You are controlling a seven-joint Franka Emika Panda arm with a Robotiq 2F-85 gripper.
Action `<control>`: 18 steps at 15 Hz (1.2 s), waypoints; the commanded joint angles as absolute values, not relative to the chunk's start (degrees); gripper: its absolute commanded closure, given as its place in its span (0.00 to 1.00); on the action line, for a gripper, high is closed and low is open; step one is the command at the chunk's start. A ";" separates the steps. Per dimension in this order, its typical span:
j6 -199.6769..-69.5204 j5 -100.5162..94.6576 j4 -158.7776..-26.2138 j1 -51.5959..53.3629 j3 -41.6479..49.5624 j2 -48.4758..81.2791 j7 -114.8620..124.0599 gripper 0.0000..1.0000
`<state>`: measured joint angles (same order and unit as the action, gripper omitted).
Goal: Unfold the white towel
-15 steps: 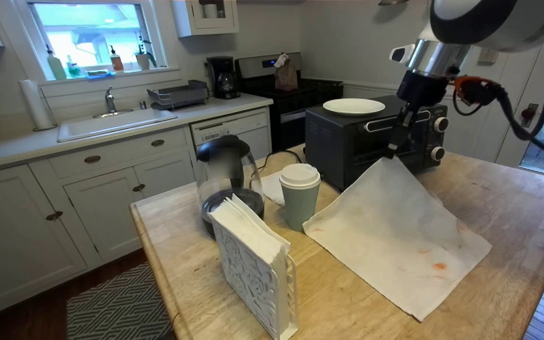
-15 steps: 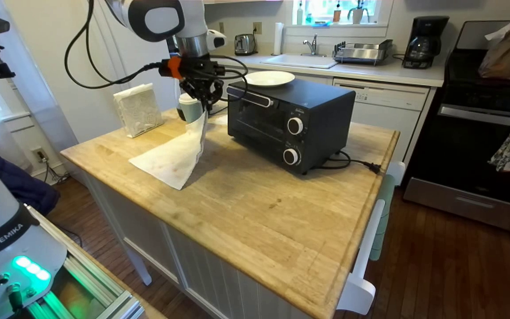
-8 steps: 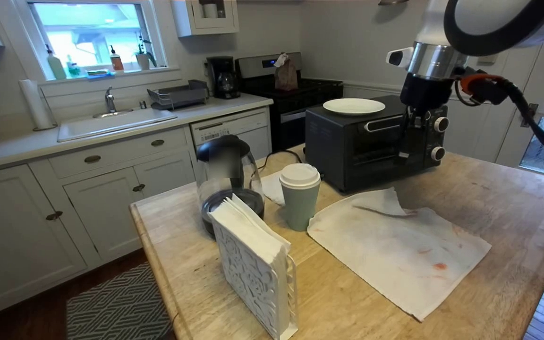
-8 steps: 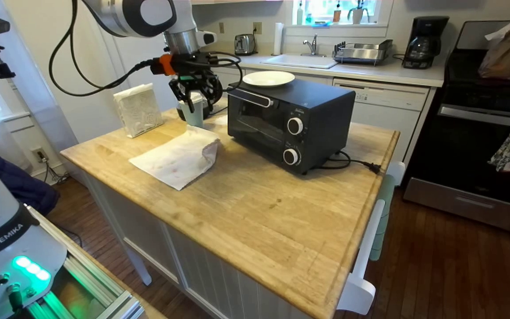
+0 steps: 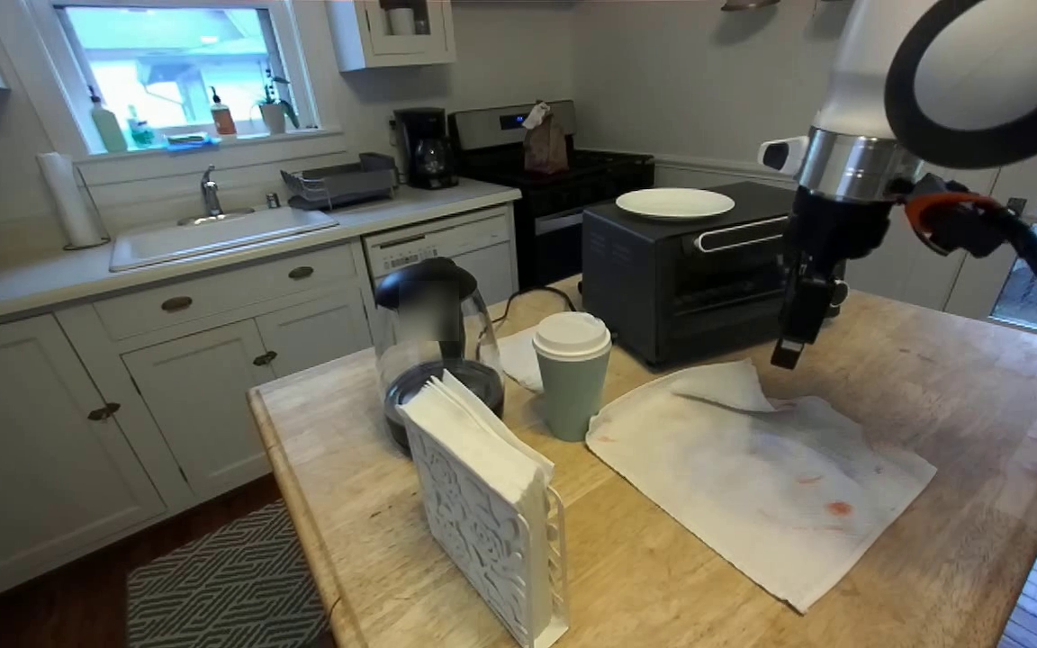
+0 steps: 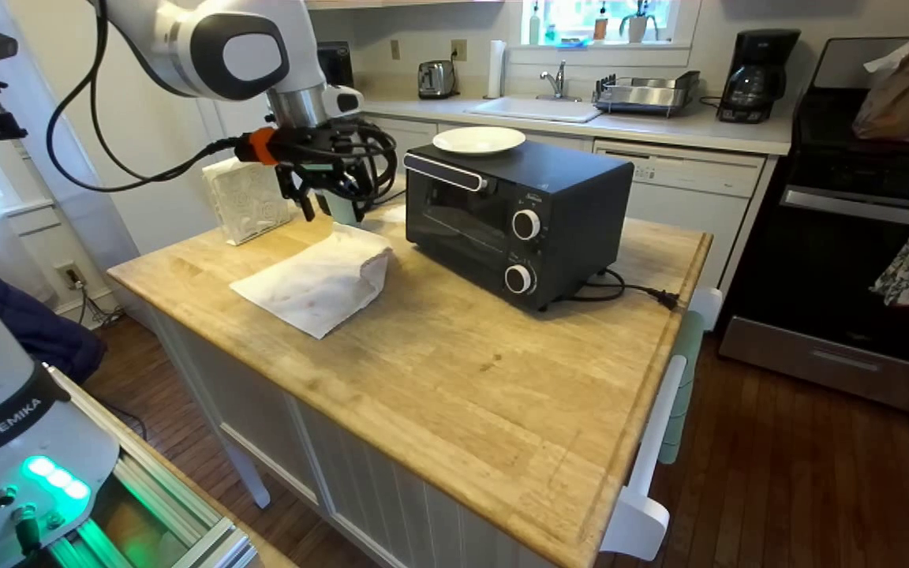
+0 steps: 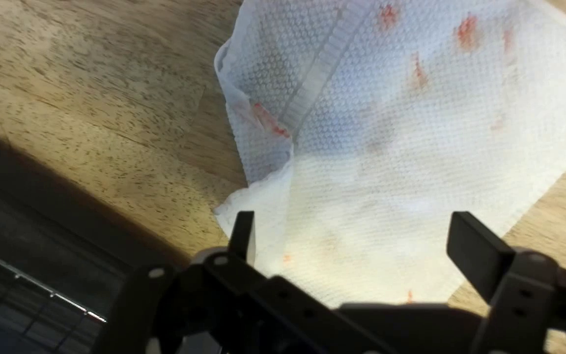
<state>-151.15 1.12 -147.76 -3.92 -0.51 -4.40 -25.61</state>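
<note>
The white towel (image 5: 752,486), marked with orange-red stains, lies mostly spread on the wooden table in both exterior views. Along its side near the oven, one corner flap (image 5: 725,385) is turned over, and the edge beside it is slightly raised. In the wrist view the towel (image 7: 386,128) shows a crease and a curled edge (image 7: 268,123). My gripper (image 7: 353,221) stands open above the towel, its fingers wide apart with nothing between them. An exterior view shows the gripper (image 6: 334,213) hanging over the towel's far part, clear of the cloth.
A black toaster oven (image 5: 635,279) with a white plate (image 5: 675,202) on top stands close behind the towel. A lidded cup (image 5: 572,387) touches or nearly touches the towel's corner. Beyond are a glass carafe (image 5: 392,396) and a napkin holder (image 5: 482,522).
The gripper has let go of the towel's lifted corner, which has dropped and folded over on the table. The open gripper has since shifted back from the oven and lowered.
</note>
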 commanded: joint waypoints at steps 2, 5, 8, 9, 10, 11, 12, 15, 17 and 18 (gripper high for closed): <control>-164.35 2.20 -153.43 -1.56 -0.06 -1.04 -18.50 0.00; -163.85 12.42 -153.52 0.94 -1.15 1.08 -24.25 0.00; -161.10 25.44 -150.13 0.92 -3.10 4.04 -34.17 0.00; -160.79 27.40 -149.20 0.26 -3.54 4.76 -36.45 0.00; -160.35 28.71 -148.01 0.01 -3.14 6.23 -37.92 0.00; -159.68 28.31 -146.96 -0.36 -2.63 7.43 -37.72 0.00; -159.05 28.29 -146.06 -0.74 -2.31 8.70 -37.91 0.00; -157.67 24.53 -143.88 -3.57 -2.46 12.44 -34.70 0.00; -160.50 24.27 -143.30 -5.38 -2.89 13.40 -35.21 0.00; -163.15 22.28 -143.42 -5.70 -2.26 13.00 -33.96 0.00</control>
